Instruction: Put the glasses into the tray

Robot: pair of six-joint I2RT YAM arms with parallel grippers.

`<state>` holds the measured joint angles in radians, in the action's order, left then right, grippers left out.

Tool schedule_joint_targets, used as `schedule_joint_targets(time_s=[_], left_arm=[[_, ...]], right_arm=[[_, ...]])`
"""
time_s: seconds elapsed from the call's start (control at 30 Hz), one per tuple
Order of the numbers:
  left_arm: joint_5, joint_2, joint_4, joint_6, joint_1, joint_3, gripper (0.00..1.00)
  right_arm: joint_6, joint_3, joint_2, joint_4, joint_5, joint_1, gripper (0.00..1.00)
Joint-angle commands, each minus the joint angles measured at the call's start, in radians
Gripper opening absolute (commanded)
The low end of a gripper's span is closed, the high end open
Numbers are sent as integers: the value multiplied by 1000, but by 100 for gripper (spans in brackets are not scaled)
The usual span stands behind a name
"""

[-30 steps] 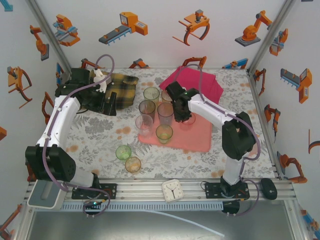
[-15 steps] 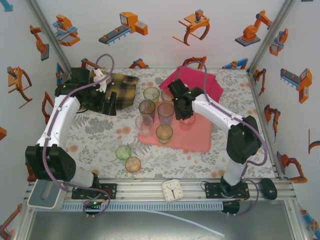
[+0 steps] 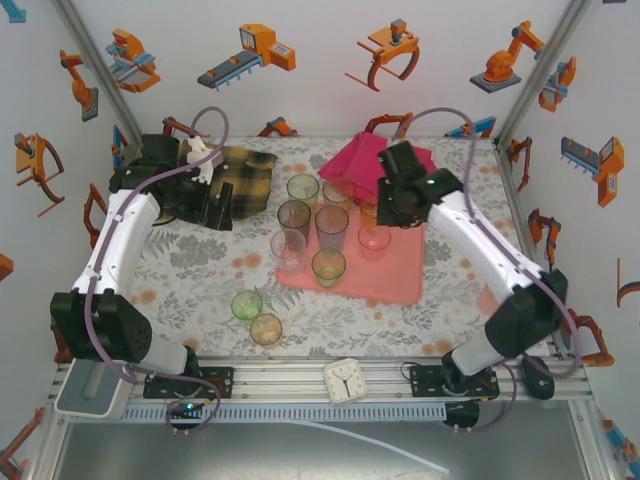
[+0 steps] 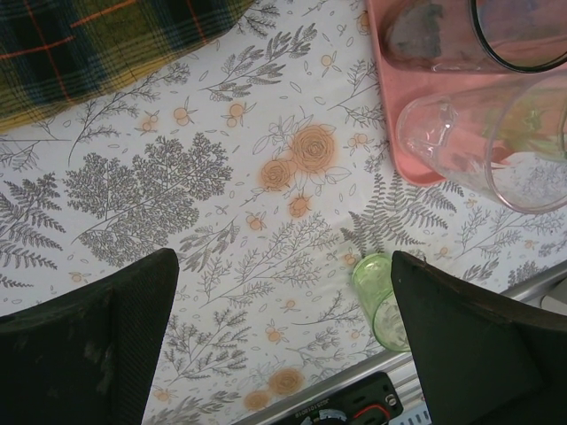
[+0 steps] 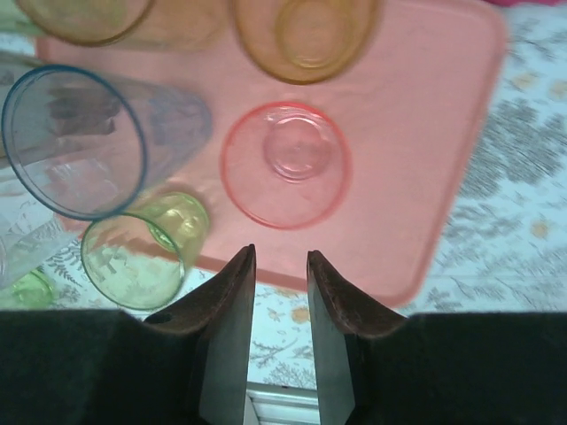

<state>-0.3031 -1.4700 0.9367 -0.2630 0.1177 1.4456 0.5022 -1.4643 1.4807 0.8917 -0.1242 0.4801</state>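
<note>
Lifting off: right tool (image 5: 281, 257) is backing up and away from the pink glass (image 5: 285, 164), which it was covering a second ago. Its fingers are standing slightly apart with nothing between them, so it's released. Pink glass is sitting upright on the tray (image 5: 425, 133), mid-right, clear of its neighbours, and that placement is looking done.

Judging three more are still waiting for pickup: green glass (image 3: 246, 304) and amber glass (image 3: 266, 329), both resting on the bench (image 3: 180, 270) near the front, well apart from the tray, and another pink glass on the bench to the right of the tray. Clear glass (image 4: 461, 142) is sitting right at the tray's left edge; can't tell whether it's fully on.

Left tool (image 4: 283, 266) is hanging wide open and empty beside the plaid cloth (image 3: 245, 175), not having moved.

Glasses are looking thin-walled, transparent, tinted and round, tapering to a thicker base; likely light and slippery. Tray is looking matte salmon and flat, with a low rim and rounded corners. Bench is wearing a floral printed cover. Plaid cloth is looking soft and woven.
</note>
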Motion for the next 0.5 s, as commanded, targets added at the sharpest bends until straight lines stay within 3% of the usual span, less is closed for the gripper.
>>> schedule_joint_targets(time_s=[0.0,0.17,0.47], left_arm=[[-7,23,29,-27,15,32,97],[-6,30,37,-45,52,26,97],[-30,59,37,-48,97,8,97]], right_arm=[[40,71,-121,138,-44,-80,33],[35,190,-265,200,-7,-276,38],[-21,275,-304,256,29,-543,41]])
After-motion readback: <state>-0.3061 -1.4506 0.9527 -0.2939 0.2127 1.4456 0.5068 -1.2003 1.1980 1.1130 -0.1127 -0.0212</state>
